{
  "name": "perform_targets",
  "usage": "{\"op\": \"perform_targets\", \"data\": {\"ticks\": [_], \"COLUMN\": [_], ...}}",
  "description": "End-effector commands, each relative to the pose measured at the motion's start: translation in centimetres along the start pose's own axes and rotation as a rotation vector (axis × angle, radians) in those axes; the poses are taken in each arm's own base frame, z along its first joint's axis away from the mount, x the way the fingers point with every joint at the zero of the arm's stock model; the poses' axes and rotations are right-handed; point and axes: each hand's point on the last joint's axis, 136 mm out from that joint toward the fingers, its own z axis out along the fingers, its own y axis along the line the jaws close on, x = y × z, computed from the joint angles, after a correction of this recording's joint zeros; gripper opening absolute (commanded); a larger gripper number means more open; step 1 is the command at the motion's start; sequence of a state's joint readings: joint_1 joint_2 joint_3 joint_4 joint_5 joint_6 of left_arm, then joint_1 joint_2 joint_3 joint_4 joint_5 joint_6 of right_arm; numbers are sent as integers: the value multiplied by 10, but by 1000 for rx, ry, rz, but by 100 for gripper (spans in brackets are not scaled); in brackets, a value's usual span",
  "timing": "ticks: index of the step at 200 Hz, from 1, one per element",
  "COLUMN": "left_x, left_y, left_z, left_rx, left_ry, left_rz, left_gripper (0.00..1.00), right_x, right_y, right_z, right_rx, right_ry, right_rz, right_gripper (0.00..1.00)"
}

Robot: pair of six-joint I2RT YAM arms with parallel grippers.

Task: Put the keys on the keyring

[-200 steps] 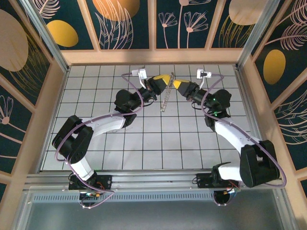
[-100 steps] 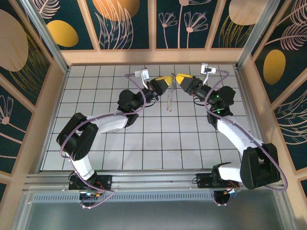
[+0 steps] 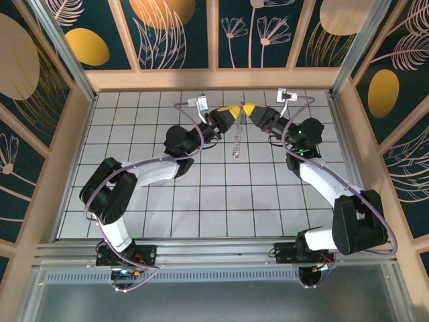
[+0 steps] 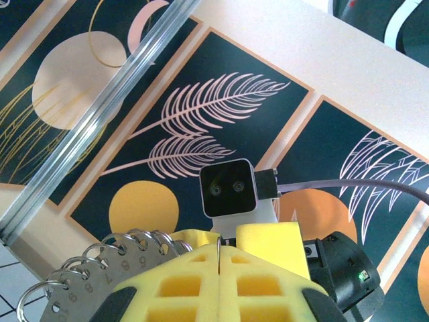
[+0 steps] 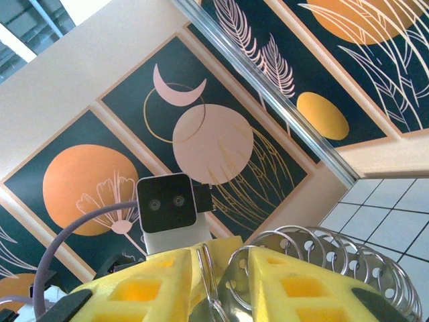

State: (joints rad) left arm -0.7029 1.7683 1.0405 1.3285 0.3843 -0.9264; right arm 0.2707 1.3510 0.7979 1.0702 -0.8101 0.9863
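Above far-centre tiles (image 3: 214,161) | keyring (image 3: 235,142) dangling beneath both meeting arms | left gripper (image 3: 231,111) clamped on its wire | right gripper (image 3: 249,109) narrowly parted round wire, grip unclear | key threading judged pending

Bright, even light comes from overhead onto the white tiled table (image 3: 221,201), and the arms (image 3: 154,171) cast only faint, soft shadows. Seen from above, the corner posts (image 3: 60,47) lean outward. Close to its lens, the left gripper (image 4: 220,272) looks a little soft; the keyring (image 4: 87,282) glints dully.
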Motion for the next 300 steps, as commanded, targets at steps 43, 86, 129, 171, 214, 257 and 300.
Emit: {"op": "perform_targets", "data": {"ticks": [43, 86, 129, 171, 214, 257, 300], "left_x": [-19, -20, -20, -27, -38, -51, -70], "left_y": [-17, -17, -13, -2, -1, -1, 15], "left_z": [6, 6, 5, -1, -10, -17, -29], "left_rx": [67, 67, 48, -42, -131, -206, -364], "left_ry": [-61, -64, -70, -58, -37, -22, -75], "left_rz": [20, 18, 18, 28, 111, 207, 229], "left_gripper": [0, 0, 0, 23, 43, 82, 99], "right_x": [-2, -1, 1, -2, -4, -6, -10], "right_y": [23, 21, 16, 9, 0, -5, -11], "right_z": [7, 8, 6, 6, 8, 13, 19], "right_rx": [-72, -67, -49, -28, -21, -23, -24], "right_ry": [11, 17, 19, 25, 34, 48, 69], "right_rz": [-64, -61, -61, -73, -70, -75, -86], "right_gripper": [22, 2, 0, 0, 0, 0, 0]}}
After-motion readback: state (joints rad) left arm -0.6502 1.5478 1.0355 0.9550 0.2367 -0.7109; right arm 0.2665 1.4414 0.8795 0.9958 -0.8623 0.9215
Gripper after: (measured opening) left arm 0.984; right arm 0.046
